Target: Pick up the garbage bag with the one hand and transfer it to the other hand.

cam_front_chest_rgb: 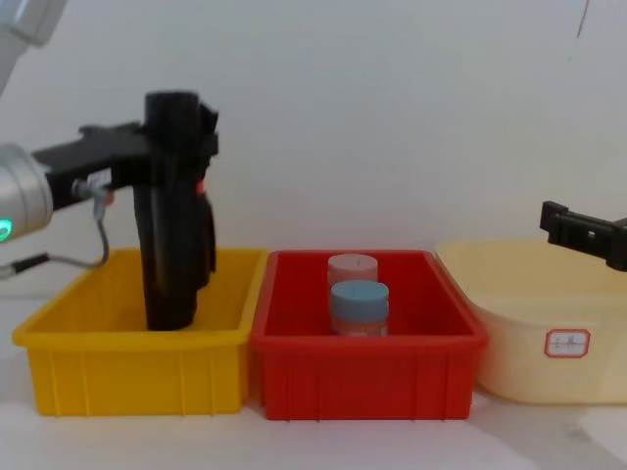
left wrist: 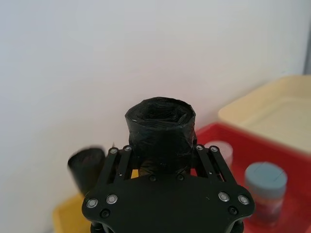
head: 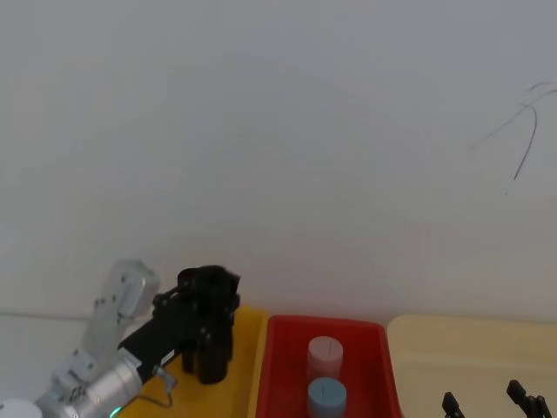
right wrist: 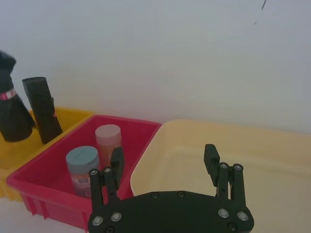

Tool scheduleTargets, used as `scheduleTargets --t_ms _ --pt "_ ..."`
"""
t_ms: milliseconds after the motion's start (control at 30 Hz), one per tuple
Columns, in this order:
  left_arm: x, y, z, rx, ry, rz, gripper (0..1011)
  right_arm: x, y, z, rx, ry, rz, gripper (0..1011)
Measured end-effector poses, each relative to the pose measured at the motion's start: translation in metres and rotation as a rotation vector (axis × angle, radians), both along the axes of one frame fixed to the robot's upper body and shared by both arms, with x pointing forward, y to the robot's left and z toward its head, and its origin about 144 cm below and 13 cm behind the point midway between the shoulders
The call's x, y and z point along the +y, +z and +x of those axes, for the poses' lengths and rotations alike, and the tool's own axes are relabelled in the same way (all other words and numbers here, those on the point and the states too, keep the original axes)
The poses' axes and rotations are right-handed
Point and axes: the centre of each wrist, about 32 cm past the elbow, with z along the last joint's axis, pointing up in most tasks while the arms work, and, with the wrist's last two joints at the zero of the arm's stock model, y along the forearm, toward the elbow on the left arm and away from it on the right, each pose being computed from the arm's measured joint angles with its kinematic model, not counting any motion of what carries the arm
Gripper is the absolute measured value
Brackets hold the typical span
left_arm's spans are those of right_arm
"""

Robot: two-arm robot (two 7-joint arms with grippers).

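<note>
My left gripper [left wrist: 163,149], on the green-ringed wrist [cam_front_chest_rgb: 5,230], is shut on the garbage bag [left wrist: 160,128], a black wrinkled roll whose top sticks out past the fingers. The bag's red mark [right wrist: 7,94] shows in the right wrist view. In the chest view the bag [cam_front_chest_rgb: 204,240] hangs upright over the yellow bin [cam_front_chest_rgb: 137,377], partly hiding a second black roll [cam_front_chest_rgb: 168,215]. My right gripper [right wrist: 164,158] is open and holds nothing, hovering above the cream tub [right wrist: 233,145] far to the right.
The second black roll [right wrist: 43,109] stands leaning in the yellow bin beside the held bag. A red bin [cam_front_chest_rgb: 367,377] in the middle holds a pink-lidded jar [cam_front_chest_rgb: 351,266] and a blue-lidded jar [cam_front_chest_rgb: 359,294]. A white wall stands close behind the bins.
</note>
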Motion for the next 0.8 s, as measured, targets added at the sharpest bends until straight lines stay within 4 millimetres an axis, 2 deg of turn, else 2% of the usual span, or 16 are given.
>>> scheduleTargets --t_ms 367,800 --pt "-0.013 0.038 0.018 -0.073 -0.163 -0.016 503 0.000 0.000 0.000 0.000 0.000 0.000 1000" --pt "-0.040 0.060 0.045 -0.110 -0.352 -0.055 503 0.000 0.000 0.000 0.000 0.000 0.000 1000"
